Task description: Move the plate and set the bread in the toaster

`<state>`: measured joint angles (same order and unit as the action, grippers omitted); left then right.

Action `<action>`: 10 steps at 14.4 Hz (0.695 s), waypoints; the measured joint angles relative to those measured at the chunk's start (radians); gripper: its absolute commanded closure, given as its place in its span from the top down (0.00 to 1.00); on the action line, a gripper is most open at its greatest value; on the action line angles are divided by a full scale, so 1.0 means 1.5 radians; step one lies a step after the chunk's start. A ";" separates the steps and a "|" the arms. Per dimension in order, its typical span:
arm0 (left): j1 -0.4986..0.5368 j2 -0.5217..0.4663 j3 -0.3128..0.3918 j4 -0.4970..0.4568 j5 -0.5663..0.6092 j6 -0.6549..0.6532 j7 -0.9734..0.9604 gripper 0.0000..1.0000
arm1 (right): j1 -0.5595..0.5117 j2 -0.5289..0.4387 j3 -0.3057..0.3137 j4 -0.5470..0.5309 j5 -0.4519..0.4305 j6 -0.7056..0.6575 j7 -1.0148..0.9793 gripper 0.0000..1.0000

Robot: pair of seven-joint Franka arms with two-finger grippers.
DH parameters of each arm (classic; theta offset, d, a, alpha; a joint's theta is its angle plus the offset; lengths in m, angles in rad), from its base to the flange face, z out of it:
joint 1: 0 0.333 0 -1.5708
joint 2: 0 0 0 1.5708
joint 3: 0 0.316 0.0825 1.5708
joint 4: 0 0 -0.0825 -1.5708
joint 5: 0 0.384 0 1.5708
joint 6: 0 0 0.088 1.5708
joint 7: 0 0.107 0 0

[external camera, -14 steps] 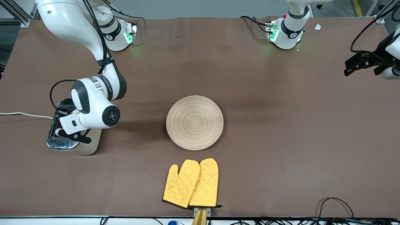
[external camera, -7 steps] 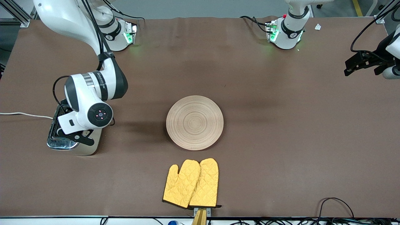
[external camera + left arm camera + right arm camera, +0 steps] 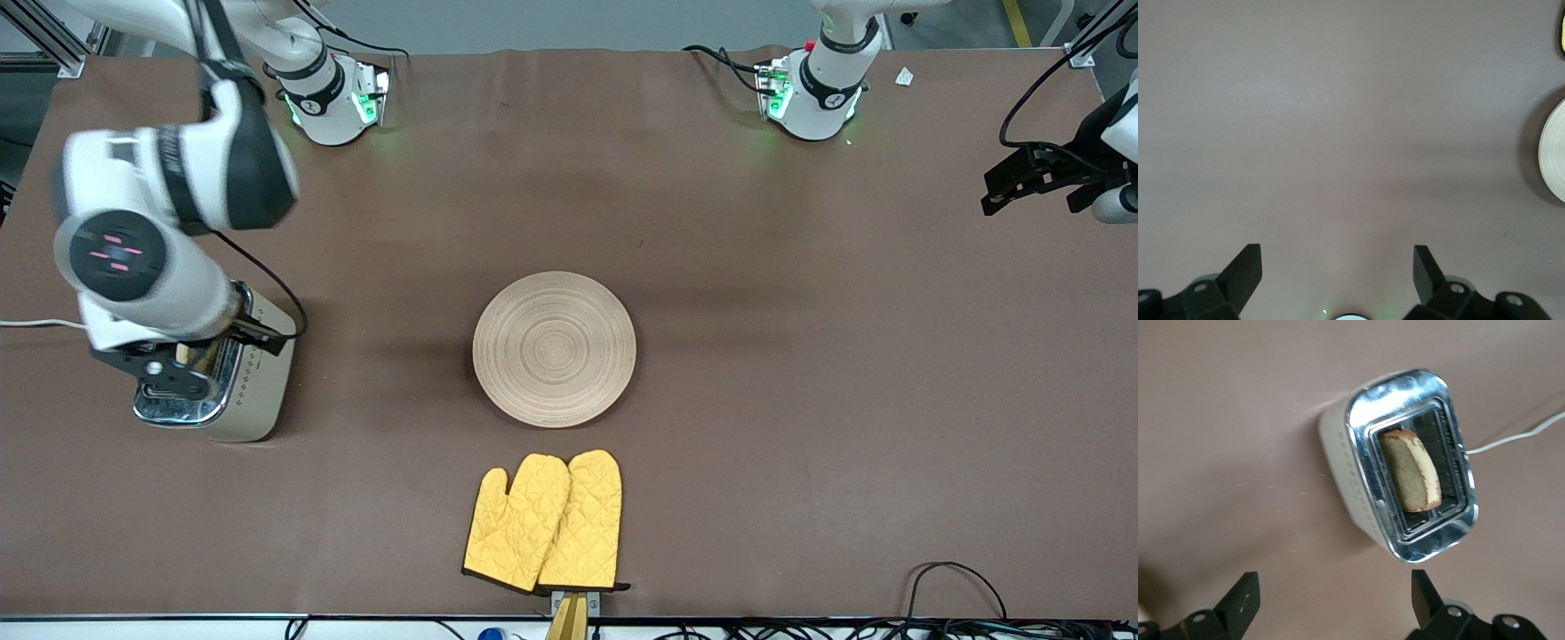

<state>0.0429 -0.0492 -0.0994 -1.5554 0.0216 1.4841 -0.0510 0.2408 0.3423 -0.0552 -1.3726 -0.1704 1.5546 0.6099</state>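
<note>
Nearest the front camera: yellow oven mitts (image 3: pixel 544 523), then the plate (image 3: pixel 554 348) bare at mid-table. Toward the right arm's end, bread (image 3: pixel 1410 479) tilted in the toaster (image 3: pixel 233 382), not fully seated; task judged nearly finished. Above the toaster, right gripper (image 3: pixel 1331 597) spread apart and empty; left gripper (image 3: pixel 1337 272) waiting, likewise apart, over bare table.

bread (image 3: pixel 1410 479) in toaster (image 3: pixel 1401 463), plate (image 3: pixel 554 348) beside
</note>
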 measured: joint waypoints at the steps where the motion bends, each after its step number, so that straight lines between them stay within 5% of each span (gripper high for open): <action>1: 0.000 0.000 0.000 0.000 0.000 0.000 0.000 1.00 | -0.025 -0.017 -0.001 0.002 0.034 0.009 -0.037 1.00; 10: 0.008 0.000 0.000 0.006 0.000 0.000 0.000 1.00 | -0.130 -0.184 -0.002 -0.025 0.104 -0.040 -0.258 1.00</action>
<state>0.0544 -0.0493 -0.0987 -1.5470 0.0216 1.4840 -0.0508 0.0452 0.0656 -0.0577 -1.4106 -0.0148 1.4952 0.2234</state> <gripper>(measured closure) 0.000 0.000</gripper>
